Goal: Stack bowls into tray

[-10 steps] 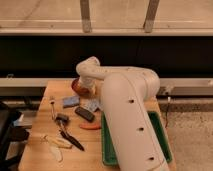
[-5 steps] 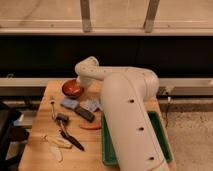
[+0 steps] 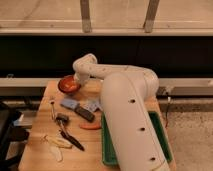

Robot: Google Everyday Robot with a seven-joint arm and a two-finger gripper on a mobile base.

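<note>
The orange-red bowl [image 3: 68, 85] is held tilted in my gripper, just above the wooden table [image 3: 40, 155] at its far left corner. My gripper [image 3: 76, 80] is at the bowl's right rim, at the end of the white arm that bends over the table's far edge. The green tray [image 3: 106, 146] lies at the table's right side. The arm's big white link covers most of it, so only the left rim and a strip on the right [image 3: 163, 141] show. The purple bowl is hidden or out of view.
A blue sponge [image 3: 69, 103], a pale packet [image 3: 91, 106], a dark bar [image 3: 85, 114] and an orange piece [image 3: 90, 127] lie mid-table. A brush [image 3: 62, 120], a black utensil [image 3: 73, 141] and a yellowish peel [image 3: 55, 143] lie front left. A dark wall stands behind the table.
The arm's end has risen a little, and its gripper has closed on the orange-red bowl's rim.
</note>
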